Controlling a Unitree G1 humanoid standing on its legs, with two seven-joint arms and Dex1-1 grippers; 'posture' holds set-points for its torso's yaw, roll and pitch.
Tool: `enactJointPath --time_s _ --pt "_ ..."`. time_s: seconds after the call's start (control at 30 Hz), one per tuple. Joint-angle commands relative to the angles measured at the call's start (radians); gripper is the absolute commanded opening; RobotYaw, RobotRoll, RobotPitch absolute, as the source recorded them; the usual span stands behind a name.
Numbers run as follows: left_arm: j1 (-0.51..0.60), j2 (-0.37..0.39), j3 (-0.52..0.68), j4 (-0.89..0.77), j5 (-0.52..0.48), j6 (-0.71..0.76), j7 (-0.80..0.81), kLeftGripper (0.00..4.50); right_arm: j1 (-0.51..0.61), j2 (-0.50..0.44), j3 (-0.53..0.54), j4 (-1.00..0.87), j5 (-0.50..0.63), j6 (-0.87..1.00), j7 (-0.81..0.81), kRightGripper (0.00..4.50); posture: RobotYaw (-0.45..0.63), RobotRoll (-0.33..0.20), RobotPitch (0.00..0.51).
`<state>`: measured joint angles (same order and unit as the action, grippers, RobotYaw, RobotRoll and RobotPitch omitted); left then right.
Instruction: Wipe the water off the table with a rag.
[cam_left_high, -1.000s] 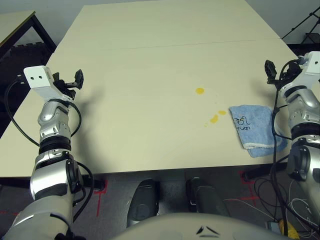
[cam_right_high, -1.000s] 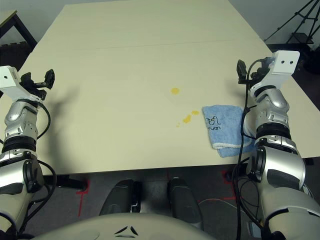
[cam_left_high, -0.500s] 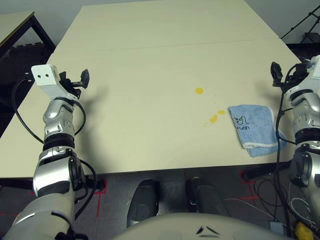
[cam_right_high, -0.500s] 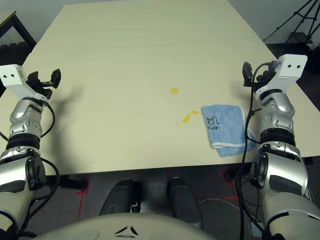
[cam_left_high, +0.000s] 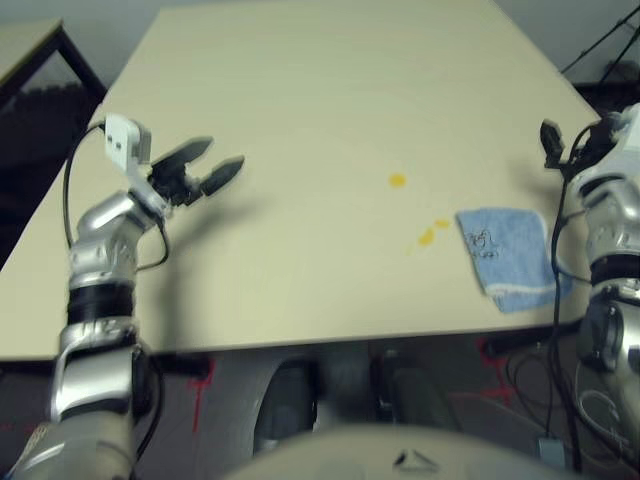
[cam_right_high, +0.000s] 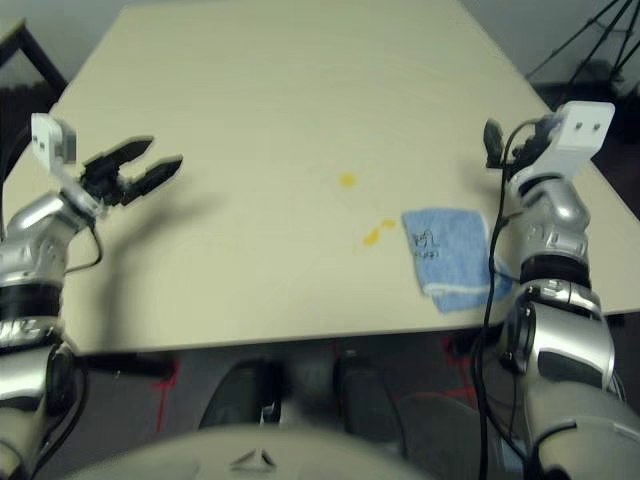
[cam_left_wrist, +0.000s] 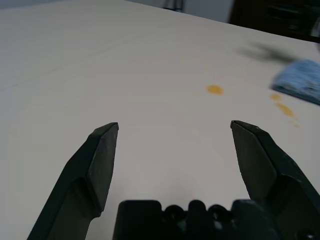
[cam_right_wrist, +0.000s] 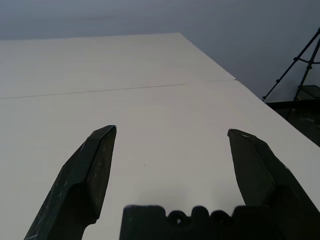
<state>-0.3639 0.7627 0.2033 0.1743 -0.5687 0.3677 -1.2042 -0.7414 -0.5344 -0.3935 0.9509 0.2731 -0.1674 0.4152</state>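
The left claw (cam_left_high: 228, 158) hangs above the left part of the bench (cam_left_high: 290, 130), its two fingers spread wide apart with nothing between them and nothing touched; the right claw (cam_right_high: 510, 152) is also wide open and empty, above the right side of the bench, beyond the rag (cam_right_high: 448, 255). The blue rag lies flat near the bench's front edge, toward the right, its dark lettering on the left part and a pale hem along the near side, with a black cable (cam_right_high: 492, 280) passing in front of it. Just left of the rag are the yellow-orange spots of water (cam_left_high: 427, 237), and a rounder blob (cam_left_high: 397, 180) sits a little farther from the robot

Compared with half a second ago, the left claw has swung inward over the bench and turned, its fingers now pointing toward the middle; the right claw is nearly where it was, and the rag and water lie unchanged
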Motion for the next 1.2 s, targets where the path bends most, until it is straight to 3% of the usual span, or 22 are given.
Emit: enactJointPath --time_s 0.03,0.3,0.53,0.7,0.87,1.2 --pt "0.046 0.033 -0.033 -0.068 -0.018 0.046 -0.073 4.49 -0.013 0.018 0.023 0.015 -0.007 0.016 0.013 4.46 0.17 0.0 0.126" --pt "-0.001 0.044 -0.064 -0.009 0.063 -0.05 -0.11 4.49 -0.022 0.0 0.067 -0.077 0.007 0.161 0.11 4.46 0.16 0.0 0.136" --pt "-0.009 0.021 -0.071 0.001 0.074 -0.072 -0.101 4.49 0.097 -0.174 0.191 -0.527 0.085 0.688 0.388 4.46 0.14 0.0 0.145" --pt "-0.012 0.017 -0.075 0.007 0.075 -0.077 -0.101 4.49 0.177 -0.345 0.262 -0.735 0.122 0.871 0.57 4.46 0.13 0.0 0.142" --pt "-0.023 0.007 -0.08 0.019 0.081 -0.09 -0.097 4.49 0.242 -0.477 0.31 -0.824 0.148 0.993 0.7 4.46 0.13 0.0 0.142" --pt "0.006 -0.014 -0.081 0.008 0.095 -0.112 -0.09 4.49 0.51 -0.551 0.183 -0.994 0.211 1.186 0.646 4.46 0.13 0.0 0.16"
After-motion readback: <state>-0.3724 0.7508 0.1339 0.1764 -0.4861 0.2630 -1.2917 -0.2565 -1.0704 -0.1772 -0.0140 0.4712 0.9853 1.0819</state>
